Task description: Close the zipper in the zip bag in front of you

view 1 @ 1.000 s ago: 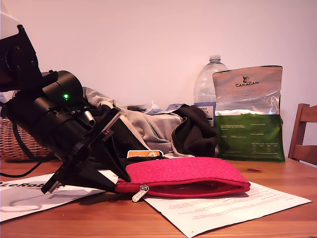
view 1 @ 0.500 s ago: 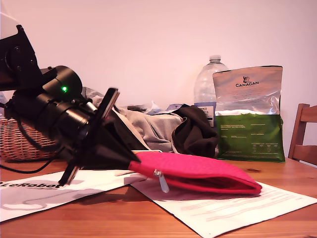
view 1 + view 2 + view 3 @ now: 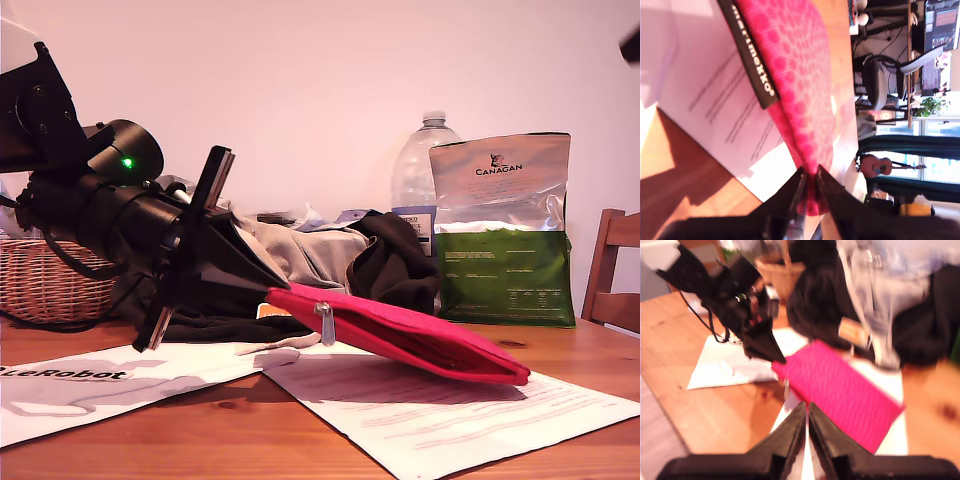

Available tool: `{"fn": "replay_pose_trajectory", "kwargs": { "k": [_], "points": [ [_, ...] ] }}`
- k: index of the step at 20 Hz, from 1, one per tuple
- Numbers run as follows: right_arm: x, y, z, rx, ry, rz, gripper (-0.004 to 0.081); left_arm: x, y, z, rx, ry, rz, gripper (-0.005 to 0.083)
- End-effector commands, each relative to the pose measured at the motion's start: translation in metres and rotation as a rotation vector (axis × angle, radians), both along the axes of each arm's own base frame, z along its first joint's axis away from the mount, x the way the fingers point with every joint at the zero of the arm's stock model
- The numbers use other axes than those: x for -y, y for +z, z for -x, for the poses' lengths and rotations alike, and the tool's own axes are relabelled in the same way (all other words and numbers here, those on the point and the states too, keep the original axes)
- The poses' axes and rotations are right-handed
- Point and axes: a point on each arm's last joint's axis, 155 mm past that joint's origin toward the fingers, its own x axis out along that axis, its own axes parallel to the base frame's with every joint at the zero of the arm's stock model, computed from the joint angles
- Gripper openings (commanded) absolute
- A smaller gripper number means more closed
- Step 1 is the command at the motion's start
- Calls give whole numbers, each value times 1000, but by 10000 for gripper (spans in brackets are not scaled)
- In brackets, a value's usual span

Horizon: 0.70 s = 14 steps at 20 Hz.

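The pink-red zip bag [image 3: 400, 335] hangs tilted: one end is raised, the other rests on the paper at the exterior view's right. My first gripper [image 3: 268, 292] is shut on the raised end; in the first wrist view its fingertips [image 3: 810, 172] pinch the fabric past the black label [image 3: 747, 50]. The red zipper runs along the near edge, and its silver pull tab [image 3: 325, 322] dangles close to the held end. My second gripper [image 3: 806, 407] hovers high above the bag [image 3: 840, 390], shut with nothing in it. That view is blurred.
White paper sheets [image 3: 440, 405] lie on the wooden table [image 3: 200, 440] under the bag. Behind stand a green-and-silver Canagan bag [image 3: 503, 230], a water bottle [image 3: 420, 175], piled clothes [image 3: 330, 255] and a wicker basket [image 3: 50, 280]. A chair [image 3: 612, 270] stands at the exterior view's right edge.
My first gripper has risen with the bag's end, lifting it off the table. The bag went from flat to tilted, and the pull tab now hangs in the air.
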Motion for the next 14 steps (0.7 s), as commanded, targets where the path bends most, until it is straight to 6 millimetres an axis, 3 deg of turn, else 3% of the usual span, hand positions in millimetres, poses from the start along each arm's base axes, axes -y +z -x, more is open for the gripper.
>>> {"fn": "replay_pose_trajectory", "kwargs": {
  "k": [1,4,8,11,14],
  "points": [
    [-4,6,-1,73,34,44,66,1,32,-3,80,-10,44,-21],
    [-13,6,-4,148,89,122,182,1,52,-1,107,-11,67,-21],
    [-38,-4,-9,258,216,275,299,2,61,0,106,-14,85,-21],
    [-57,-5,-32,331,210,343,342,3,63,3,92,-24,98,-21],
    [-80,-28,-52,308,221,387,389,3,64,2,83,-17,100,-21]
  ]
}}
